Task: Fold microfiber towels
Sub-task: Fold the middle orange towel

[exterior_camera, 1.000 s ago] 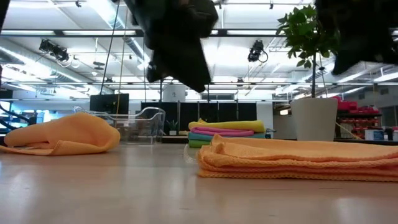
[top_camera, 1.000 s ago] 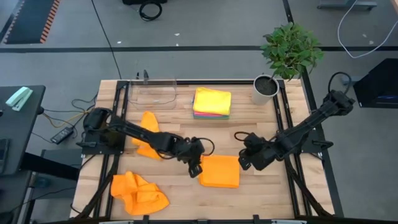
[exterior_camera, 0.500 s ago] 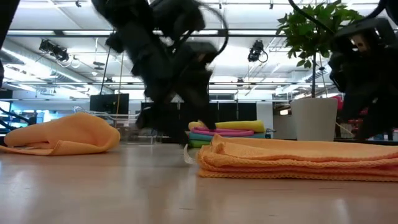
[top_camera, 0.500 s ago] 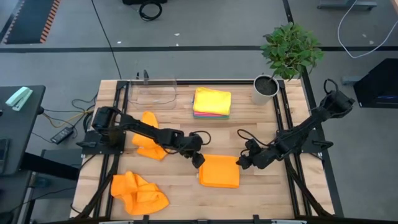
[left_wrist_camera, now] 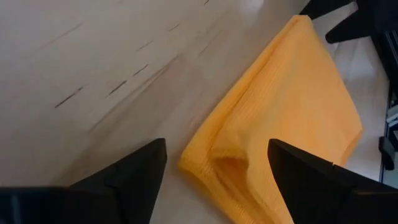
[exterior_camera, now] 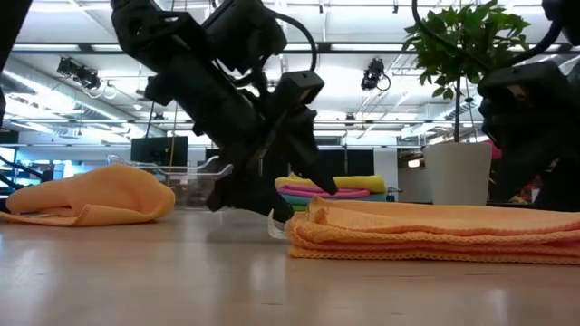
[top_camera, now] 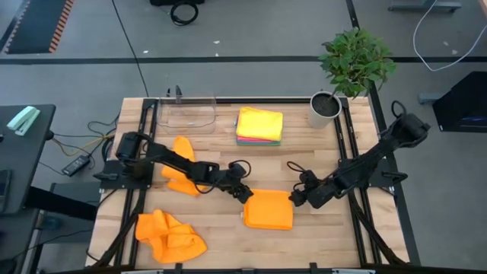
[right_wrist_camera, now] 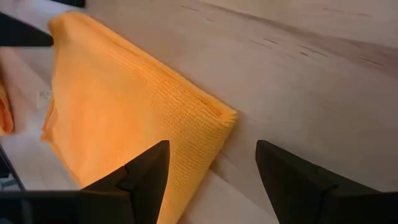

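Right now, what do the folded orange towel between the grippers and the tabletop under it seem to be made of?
The folded orange towel looks like soft knitted microfiber, matte: fine ribbed loops show along its thick layered edge. The tabletop looks like pale wood, smooth and lightly glossy: long grain streaks and plank seams show, though a laminate print cannot be ruled out.

On the table (top_camera: 304, 228), a folded towel (top_camera: 269, 209) lies centre; crumpled towel (top_camera: 170, 236) at eight o'clock, towel stack (top_camera: 259, 125) at twelve, plant pot (top_camera: 324, 109) at one.

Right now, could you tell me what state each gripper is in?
Left gripper: open, at a corner of the folded orange towel.
Right gripper: open, at its opposite corner.
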Controlling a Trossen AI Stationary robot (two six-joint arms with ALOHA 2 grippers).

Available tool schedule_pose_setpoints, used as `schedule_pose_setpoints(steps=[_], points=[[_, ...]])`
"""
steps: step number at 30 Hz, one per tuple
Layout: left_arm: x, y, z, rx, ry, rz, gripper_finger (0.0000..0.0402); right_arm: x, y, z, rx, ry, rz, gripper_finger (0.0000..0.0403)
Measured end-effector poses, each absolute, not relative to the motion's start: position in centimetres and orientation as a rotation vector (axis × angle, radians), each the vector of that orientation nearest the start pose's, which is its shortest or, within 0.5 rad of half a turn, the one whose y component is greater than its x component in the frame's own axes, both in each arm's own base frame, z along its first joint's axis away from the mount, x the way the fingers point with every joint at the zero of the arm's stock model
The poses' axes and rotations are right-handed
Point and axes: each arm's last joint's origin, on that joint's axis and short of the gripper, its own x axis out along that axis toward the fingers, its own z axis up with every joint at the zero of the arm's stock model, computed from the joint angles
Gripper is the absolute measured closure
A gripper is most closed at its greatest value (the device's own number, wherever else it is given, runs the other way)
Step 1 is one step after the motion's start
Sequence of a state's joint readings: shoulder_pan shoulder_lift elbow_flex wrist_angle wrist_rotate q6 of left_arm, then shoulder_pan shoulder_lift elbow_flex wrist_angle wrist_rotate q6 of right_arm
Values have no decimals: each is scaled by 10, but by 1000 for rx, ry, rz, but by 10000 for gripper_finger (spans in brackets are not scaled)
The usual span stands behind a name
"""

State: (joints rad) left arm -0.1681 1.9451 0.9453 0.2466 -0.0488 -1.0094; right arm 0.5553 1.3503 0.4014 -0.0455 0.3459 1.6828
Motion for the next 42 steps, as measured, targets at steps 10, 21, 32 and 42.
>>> schedule_pose_setpoints(steps=[10, 21, 32, 42], points=[[370, -64, 100, -824, 769, 280, 139, 190, 96, 111, 1134, 728, -586, 180], [365, -69, 95, -758, 813, 296, 258, 193, 97, 103, 1093, 707, -599, 354], [364, -73, 93, -728, 835, 261, 389, 193, 96, 103, 1044, 691, -593, 396], [361, -41, 162, -448, 680, 106, 395, 214, 84, 154, 644, 667, -421, 398]])
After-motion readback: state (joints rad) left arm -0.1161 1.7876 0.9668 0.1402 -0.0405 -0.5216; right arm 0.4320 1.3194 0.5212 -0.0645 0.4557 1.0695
